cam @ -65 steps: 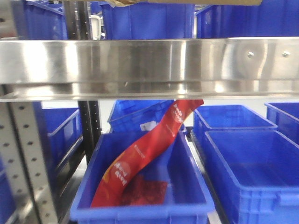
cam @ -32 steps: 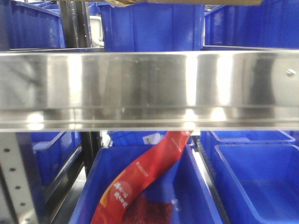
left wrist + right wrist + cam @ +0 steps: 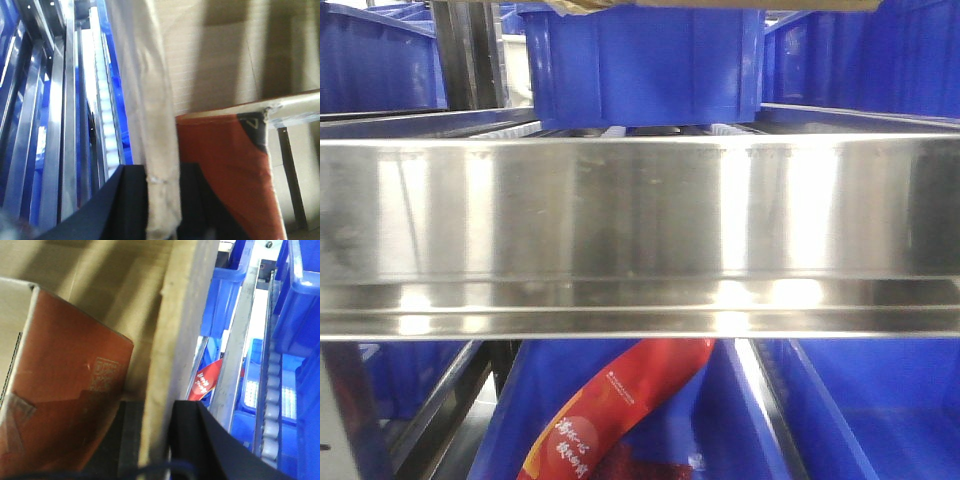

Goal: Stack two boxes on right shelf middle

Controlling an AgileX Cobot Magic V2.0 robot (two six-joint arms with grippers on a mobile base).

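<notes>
Wrist-mounted views show left gripper (image 3: 160, 200) and right gripper (image 3: 160, 440) clamping the cardboard box (image 3: 210, 60)

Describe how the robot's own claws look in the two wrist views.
Only the tips show. The left claw has matte black fingers, flat and angular, with no markings visible. The right claw is also matte black, one finger a broad wedge. A thin dark cable loops across the bottom of its view. The arms themselves are out of sight.
</notes>
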